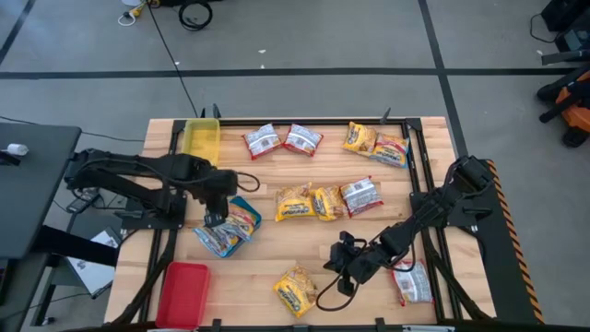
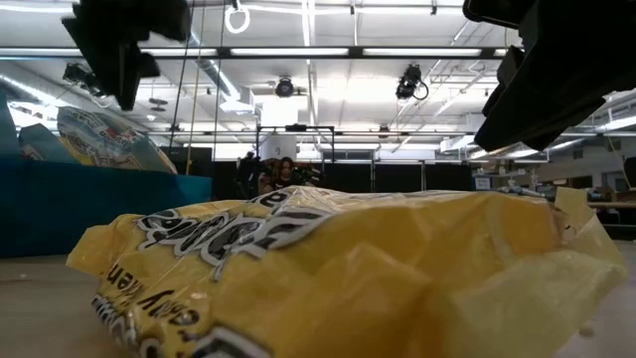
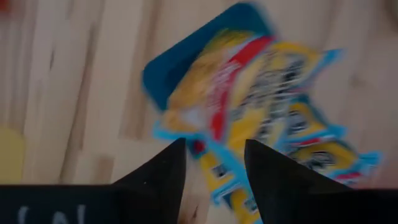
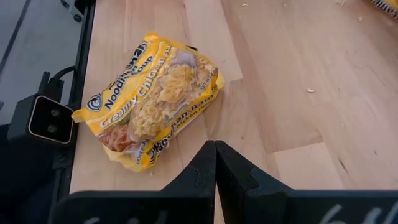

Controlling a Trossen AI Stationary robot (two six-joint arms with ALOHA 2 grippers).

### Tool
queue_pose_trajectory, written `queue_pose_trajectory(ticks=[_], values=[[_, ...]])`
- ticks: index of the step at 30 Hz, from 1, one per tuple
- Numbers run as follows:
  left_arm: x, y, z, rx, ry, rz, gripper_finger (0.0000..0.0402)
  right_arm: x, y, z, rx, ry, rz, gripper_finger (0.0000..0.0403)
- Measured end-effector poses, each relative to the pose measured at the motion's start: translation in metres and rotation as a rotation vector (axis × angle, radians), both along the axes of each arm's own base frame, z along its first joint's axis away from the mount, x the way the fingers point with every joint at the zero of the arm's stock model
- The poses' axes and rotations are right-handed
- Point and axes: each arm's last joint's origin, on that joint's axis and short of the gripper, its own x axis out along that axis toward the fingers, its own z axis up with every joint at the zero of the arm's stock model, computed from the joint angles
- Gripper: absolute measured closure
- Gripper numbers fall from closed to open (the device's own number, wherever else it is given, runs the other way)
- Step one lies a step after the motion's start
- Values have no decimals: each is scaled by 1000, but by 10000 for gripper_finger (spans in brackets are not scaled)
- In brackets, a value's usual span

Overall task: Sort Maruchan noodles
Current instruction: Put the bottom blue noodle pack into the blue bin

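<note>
Left gripper (image 1: pixel 214 219) over the blue tray (image 3: pixel 163 65) at nine o'clock on the table (image 1: pixel 277 277), fingers (image 3: pixel 163 171) parted with a gap between them and nothing held, blue-edged packets with yellow and red on them lying in and half over that tray just beneath. Looks like a drop just made; to finish it well, lift straight up before swinging away, so the fingers do not snag a wrapper edge and drag the pile off the tray. Worth checking too that the top one belongs there, though its colours match the others. Right gripper (image 1: pixel 343 267) low at five o'clock, fingers (image 4: pixel 205 168) clenched together on nothing, pointing at a yellow packet (image 1: pixel 297 290) near the six o'clock edge. For that pick: open wide first, come down over the wrapper's middle or a crimped end, close gently, since the film is slick and the noodle block inside brittle. Yellow tray (image 1: pixel 200 138) at ten o'clock, red tray (image 1: pixel 182 293) at seven. Unsorted elsewhere: two red packets (image 1: pixel 281 140) at twelve, two yellow (image 1: pixel 375 144) at one, three (image 1: pixel 325 199) at centre, one red-and-white (image 1: pixel 412 282) at four.
</note>
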Motion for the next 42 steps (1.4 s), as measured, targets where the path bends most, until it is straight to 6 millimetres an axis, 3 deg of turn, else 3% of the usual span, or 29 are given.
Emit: queue_pose_trajectory(ticks=[7,13,25,31,42], values=[[3,-65,-4,236,-200,-375,248,-3,3,1,-82,-33,6,391],[-6,-92,-7,474,-254,-438,233,-2,2,0,-86,-30,2,391],[11,-108,-40,491,-99,-525,146,-2,2,0,-83,-31,0,391],[16,-106,-56,516,25,-540,153,-2,1,0,-80,-31,-2,391],[36,-80,-72,527,162,-483,192,-2,2,0,-58,-27,-10,391]])
